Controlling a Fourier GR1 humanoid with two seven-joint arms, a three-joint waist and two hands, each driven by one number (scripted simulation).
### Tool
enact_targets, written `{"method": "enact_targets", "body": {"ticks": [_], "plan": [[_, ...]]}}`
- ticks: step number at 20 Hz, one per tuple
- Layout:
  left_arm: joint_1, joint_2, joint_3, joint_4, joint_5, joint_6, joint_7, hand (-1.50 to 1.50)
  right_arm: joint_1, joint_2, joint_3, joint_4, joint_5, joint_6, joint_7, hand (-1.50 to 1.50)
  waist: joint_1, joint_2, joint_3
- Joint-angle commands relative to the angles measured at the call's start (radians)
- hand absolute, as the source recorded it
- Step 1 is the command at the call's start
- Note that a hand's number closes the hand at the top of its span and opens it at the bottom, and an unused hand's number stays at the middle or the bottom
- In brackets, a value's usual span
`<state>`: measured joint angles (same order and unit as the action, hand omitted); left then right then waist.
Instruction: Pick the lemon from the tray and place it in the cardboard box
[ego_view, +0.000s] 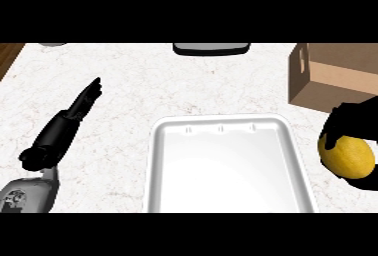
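Note:
A yellow lemon (348, 158) hangs at the right edge of the head view, just right of the white tray (229, 200), with my right hand (356, 122) curled round its top and back. The tray holds nothing. The brown cardboard box (336, 75) stands at the upper right, directly beyond the lemon, and my right hand overlaps its near edge in the picture. My left hand (70, 117) rests at the left of the tray, fingers straight and pointing away, holding nothing.
A dark grey object (212, 48) with a pale inside sits at the counter's far edge, top centre. A pale round thing (52, 44) peeks in at the top left. Brown wood (7, 55) shows beyond the counter's left edge.

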<state>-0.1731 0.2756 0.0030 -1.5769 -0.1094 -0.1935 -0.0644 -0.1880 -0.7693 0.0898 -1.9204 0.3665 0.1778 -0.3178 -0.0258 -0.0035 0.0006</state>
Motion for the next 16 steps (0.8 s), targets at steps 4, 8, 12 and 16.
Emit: {"method": "enact_targets", "body": {"ticks": [4,8,12,16], "plan": [[-0.035,0.012,0.012,-0.002,0.017,-0.031,0.021,0.0,-0.136,-0.035,-0.254,0.219,-0.196,0.081,0.143,1.5,0.032,0.005,-0.001],[-0.064,-0.012,-0.023,0.041,-0.03,-0.016,-0.008,0.0,-0.325,-0.039,-0.265,0.465,-0.173,0.079,0.163,1.5,0.051,0.012,-0.001],[-0.101,-0.047,-0.032,0.033,-0.027,-0.001,0.048,0.0,-0.423,-0.125,-0.289,0.724,-0.11,0.123,0.013,1.5,0.053,0.013,0.0],[-0.108,-0.054,-0.039,0.029,-0.031,-0.005,0.043,0.0,-0.461,-0.131,-0.172,0.9,0.073,0.063,-0.115,1.5,0.07,0.018,0.001]]}}
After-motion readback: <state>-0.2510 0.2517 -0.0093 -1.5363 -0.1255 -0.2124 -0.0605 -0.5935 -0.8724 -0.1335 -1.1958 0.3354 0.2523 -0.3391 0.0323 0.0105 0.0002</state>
